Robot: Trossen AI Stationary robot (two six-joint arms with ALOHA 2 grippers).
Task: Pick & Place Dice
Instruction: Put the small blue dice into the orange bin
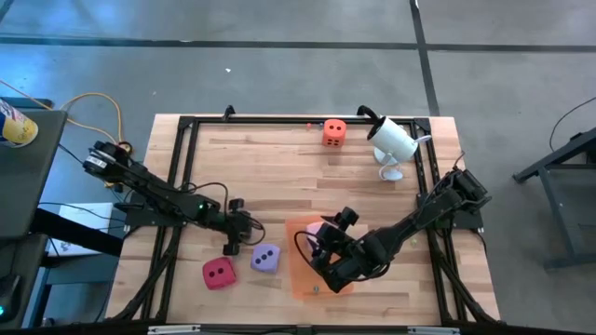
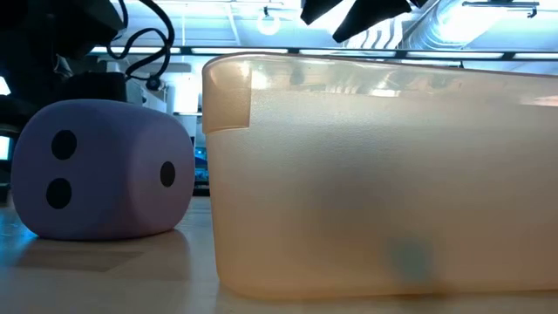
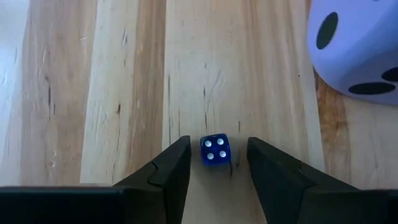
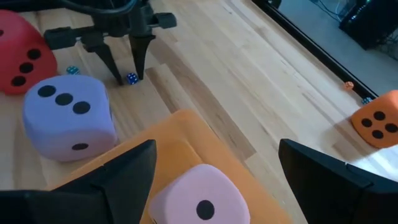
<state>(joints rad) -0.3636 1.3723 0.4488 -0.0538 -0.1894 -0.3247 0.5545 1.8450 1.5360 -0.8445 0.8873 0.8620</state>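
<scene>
A tiny blue die (image 3: pixel 214 150) lies on the wooden table, white pips up. My left gripper (image 3: pixel 219 144) stands open over it, pointing steeply down, one finger on each side with a small gap to each. The purple die (image 1: pixel 265 258) rests just beside it, and the red die (image 1: pixel 219 273) lies nearer the front edge. The pink die (image 4: pixel 199 202) lies in a translucent orange tray (image 4: pixel 180 134). My right gripper (image 4: pixel 217 149) hovers above it, wide open, and I see no touch. The orange die (image 1: pixel 334 133) sits at the far edge.
A white mug hangs on a stand at the far right of the table, near the orange die. A second tiny die, teal (image 4: pixel 73 70), lies between the red die and my left gripper. A black frame rims the table. Bare wood lies across the middle.
</scene>
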